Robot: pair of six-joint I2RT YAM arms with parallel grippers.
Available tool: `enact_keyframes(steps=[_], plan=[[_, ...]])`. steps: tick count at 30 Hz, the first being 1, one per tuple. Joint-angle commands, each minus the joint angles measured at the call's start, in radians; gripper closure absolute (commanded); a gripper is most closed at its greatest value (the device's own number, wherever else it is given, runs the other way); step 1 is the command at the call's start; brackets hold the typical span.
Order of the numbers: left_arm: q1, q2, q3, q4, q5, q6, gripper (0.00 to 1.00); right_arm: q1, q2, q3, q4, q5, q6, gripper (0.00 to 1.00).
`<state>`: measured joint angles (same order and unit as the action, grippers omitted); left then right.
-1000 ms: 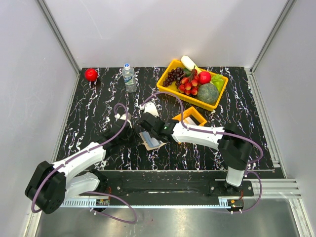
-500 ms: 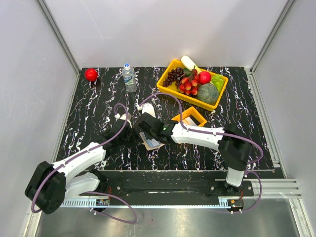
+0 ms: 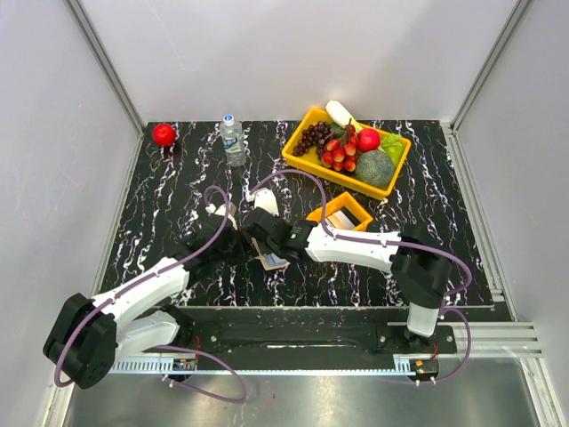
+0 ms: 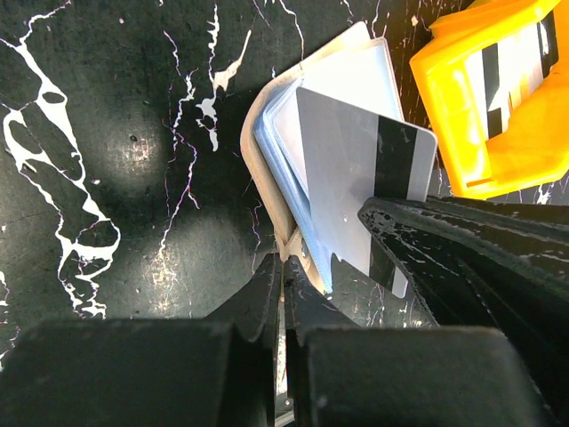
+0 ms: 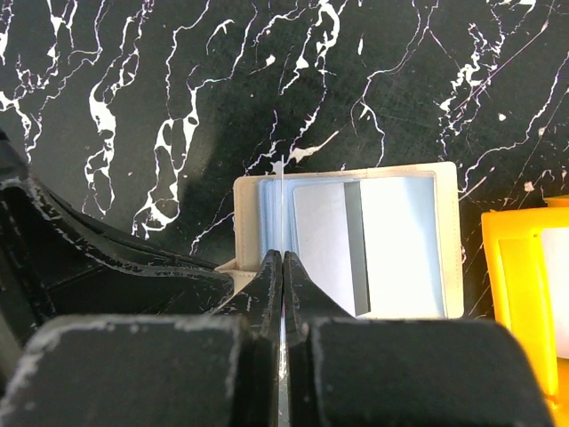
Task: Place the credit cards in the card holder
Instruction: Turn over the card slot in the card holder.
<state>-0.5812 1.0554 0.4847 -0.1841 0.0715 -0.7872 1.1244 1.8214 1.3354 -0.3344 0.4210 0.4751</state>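
The beige card holder [image 4: 267, 151] lies open on the black marbled table, its light blue sleeves showing. My left gripper [image 4: 284, 267] is shut on the card holder's near edge. My right gripper [image 5: 282, 258] is shut on a silvery credit card [image 4: 347, 169] with a black stripe, held tilted over the sleeves. That credit card [image 5: 282, 205] appears only edge-on in the right wrist view. Another pale card [image 5: 324, 240] sits in the card holder [image 5: 449, 240]. From above, both grippers meet at the card holder [image 3: 271, 258], which they mostly cover.
A small orange tray [image 3: 342, 209] stands just right of the card holder. At the back are a yellow basket [image 3: 311, 120] of fruit, a water bottle [image 3: 232, 140] and a red ball [image 3: 164, 134]. Grey walls enclose the table.
My right gripper has shifted a little to the left with the card, over the card holder. The left gripper has kept its hold and place.
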Motion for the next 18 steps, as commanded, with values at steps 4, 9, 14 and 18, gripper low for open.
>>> enact_keyframes(steps=[4,9,14,18], plan=[[-0.002,-0.020,0.012,0.052,0.004,-0.012,1.00,0.014,0.029,0.011,0.015,0.104,-0.003,1.00],[-0.003,-0.015,0.015,0.040,-0.004,-0.007,1.00,0.012,0.007,0.018,0.002,0.179,-0.041,1.00],[-0.003,-0.020,0.012,0.018,-0.021,0.002,1.00,0.008,-0.039,0.016,-0.012,0.225,-0.066,1.00],[-0.003,-0.021,0.003,0.015,-0.027,0.003,1.00,-0.011,-0.053,-0.008,-0.025,0.231,-0.067,1.00]])
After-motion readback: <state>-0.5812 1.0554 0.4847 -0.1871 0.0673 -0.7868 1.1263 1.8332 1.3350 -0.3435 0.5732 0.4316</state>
